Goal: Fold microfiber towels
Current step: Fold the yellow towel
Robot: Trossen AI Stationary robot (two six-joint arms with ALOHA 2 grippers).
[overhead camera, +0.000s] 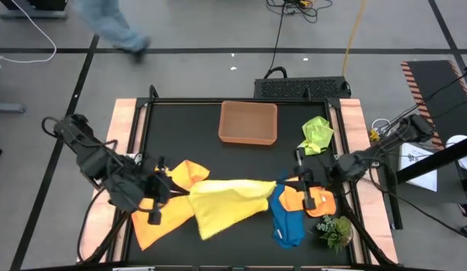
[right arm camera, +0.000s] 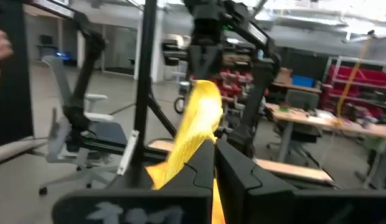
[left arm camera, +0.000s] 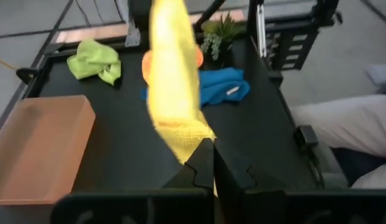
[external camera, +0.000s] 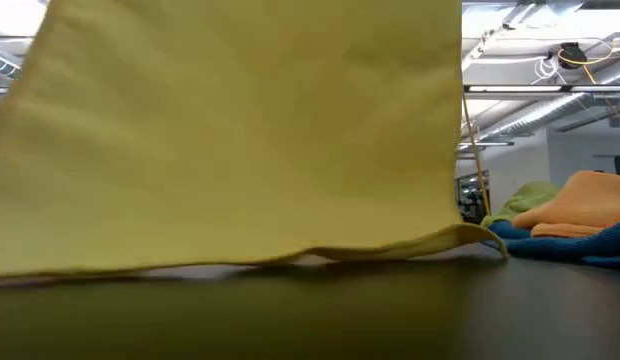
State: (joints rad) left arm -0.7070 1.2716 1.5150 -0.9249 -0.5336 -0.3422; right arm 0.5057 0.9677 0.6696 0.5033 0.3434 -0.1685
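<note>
Your left gripper [left arm camera: 208,163] and right gripper [right arm camera: 213,163] each clench an end of the soft yellow microfiber towel [overhead camera: 230,203], stretched between them near the bench's front edge.

Low view: yellow towel [external camera: 230,140] fills most of the frame, cut off at top and left.
Blue towel [external camera: 580,242]: cut off at right edge.

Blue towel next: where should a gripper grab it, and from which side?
Probably the blue towel by its near end, coming straight down. That end lies bare on the table; its far end is tucked under an orange towel and the right gripper, and the plant crowds its right side.
</note>
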